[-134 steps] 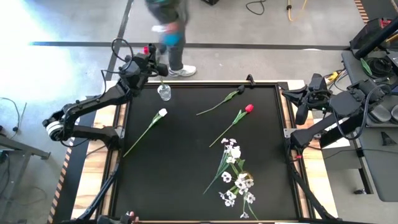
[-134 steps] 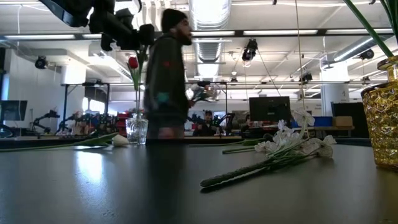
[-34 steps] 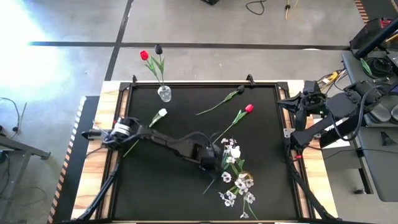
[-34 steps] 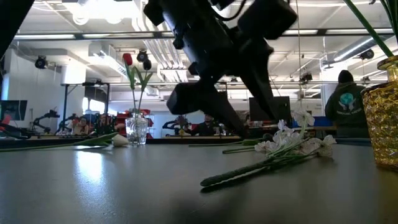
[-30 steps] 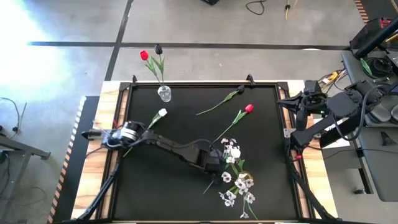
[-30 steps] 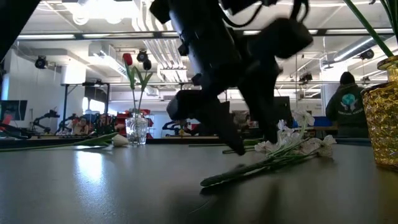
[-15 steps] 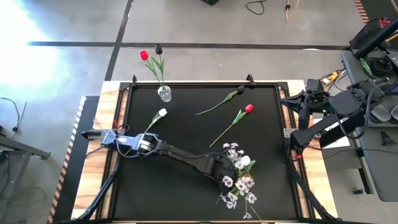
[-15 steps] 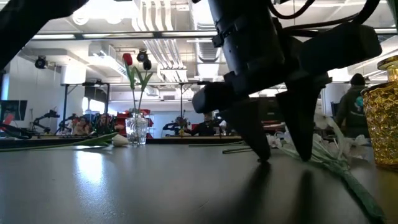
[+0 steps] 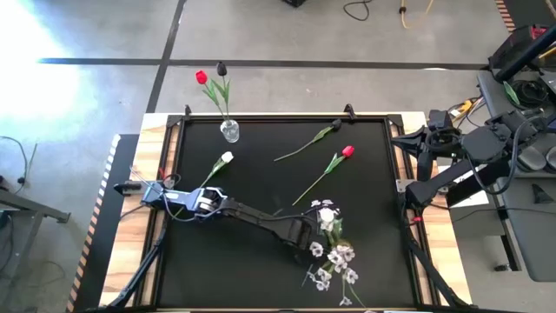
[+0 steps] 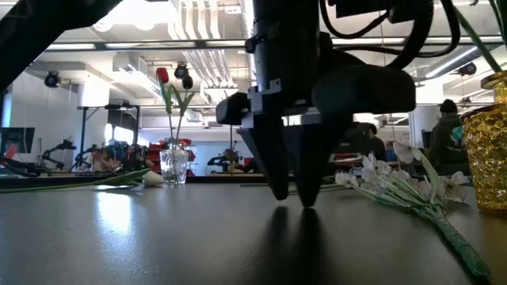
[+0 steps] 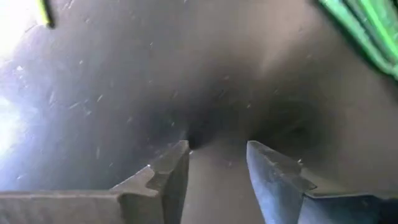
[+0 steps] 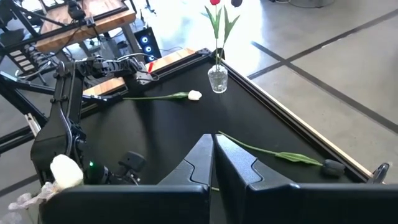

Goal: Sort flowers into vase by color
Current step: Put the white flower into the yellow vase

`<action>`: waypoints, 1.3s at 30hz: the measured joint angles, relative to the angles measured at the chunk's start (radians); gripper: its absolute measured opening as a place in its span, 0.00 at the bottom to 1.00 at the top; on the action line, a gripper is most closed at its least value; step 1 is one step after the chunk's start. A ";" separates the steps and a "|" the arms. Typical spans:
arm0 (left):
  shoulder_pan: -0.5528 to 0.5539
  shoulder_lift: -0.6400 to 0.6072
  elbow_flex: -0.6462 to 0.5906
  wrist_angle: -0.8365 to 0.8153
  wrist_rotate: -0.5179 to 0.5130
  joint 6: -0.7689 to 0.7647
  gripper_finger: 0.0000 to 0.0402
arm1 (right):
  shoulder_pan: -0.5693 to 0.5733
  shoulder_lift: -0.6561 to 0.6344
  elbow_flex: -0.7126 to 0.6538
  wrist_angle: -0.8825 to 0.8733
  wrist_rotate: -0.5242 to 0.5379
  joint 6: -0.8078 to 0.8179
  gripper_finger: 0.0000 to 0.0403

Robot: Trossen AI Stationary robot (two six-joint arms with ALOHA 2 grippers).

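Note:
My left gripper points down at the black mat, open, its tips just above it with nothing between them. A spray of small white blossoms lies just to its right, green stems close by. A white tulip, a dark tulip and a red tulip lie flat on the mat. A small glass vase at the far left holds a red and a dark tulip upright. My right gripper waits shut, raised at the right edge.
A gold textured vase stands close to the low camera at the right. The mat has a raised frame all round. A person shows in the room behind the table. Bare mat lies near and left of my left gripper.
My left gripper has come down by the spray and tipped to point at the mat, going toward the near right, then a little back; the gap between its fingertips has narrowed. The spray has been swung round on the mat, its stem end now toward the near right.

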State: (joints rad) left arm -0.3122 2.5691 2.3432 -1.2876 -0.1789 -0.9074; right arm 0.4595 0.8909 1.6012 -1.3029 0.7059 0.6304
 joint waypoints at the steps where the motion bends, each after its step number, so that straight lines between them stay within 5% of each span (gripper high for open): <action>1: -0.003 -0.003 0.000 -0.010 0.000 0.001 0.35 | 0.000 0.000 0.000 0.000 0.000 -0.001 0.02; 12: -0.041 -0.024 -0.001 -0.124 -0.021 0.038 0.20 | 0.000 0.000 0.000 0.000 -0.008 -0.007 0.02; 28: -0.072 -0.032 -0.042 -0.282 -0.099 0.272 0.19 | 0.000 0.001 0.000 0.000 -0.034 -0.021 0.02; 33: -0.075 -0.095 -0.194 -0.227 -0.104 0.297 0.19 | 0.000 0.001 0.000 0.000 -0.034 -0.023 0.02; 39: -0.071 -0.329 -0.553 0.040 -0.094 0.296 0.19 | 0.000 0.001 0.000 0.000 -0.034 -0.032 0.02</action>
State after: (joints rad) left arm -0.3831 2.2405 1.7902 -1.2476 -0.2725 -0.6117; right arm 0.4597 0.8921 1.6012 -1.3029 0.6720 0.5987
